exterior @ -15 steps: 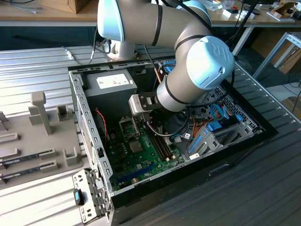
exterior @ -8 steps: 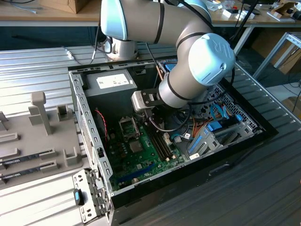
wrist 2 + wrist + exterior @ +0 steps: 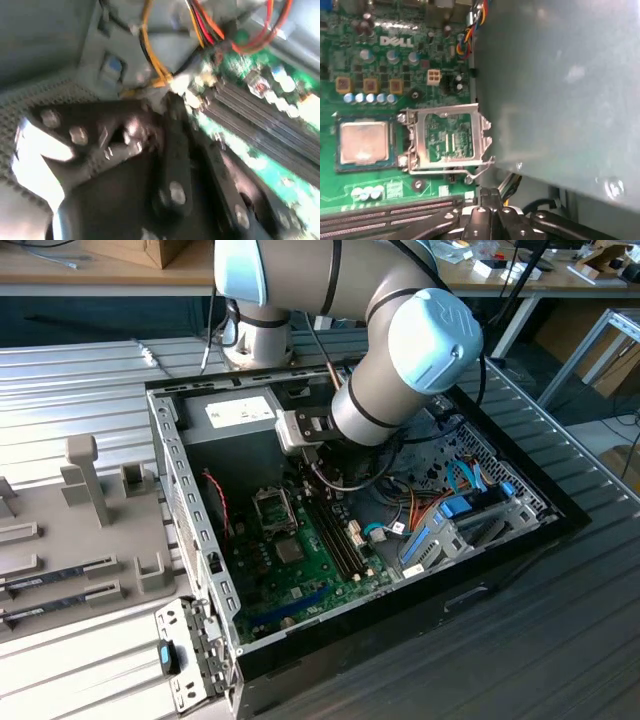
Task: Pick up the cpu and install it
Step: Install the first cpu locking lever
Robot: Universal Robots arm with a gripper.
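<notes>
Cpu point(image 3: 364, 142) already seated in socket, load frame point(image 3: 449, 141) flipped open beside it, not yet latched; gripper point(image 3: 490, 220) above memory slots, state indeterminate.

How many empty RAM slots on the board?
4 RAM slots, side by side in one bank beside the CPU socket, on the exterior view's right of it, running under the arm. All look empty; their far ends are hidden by the arm.
</notes>
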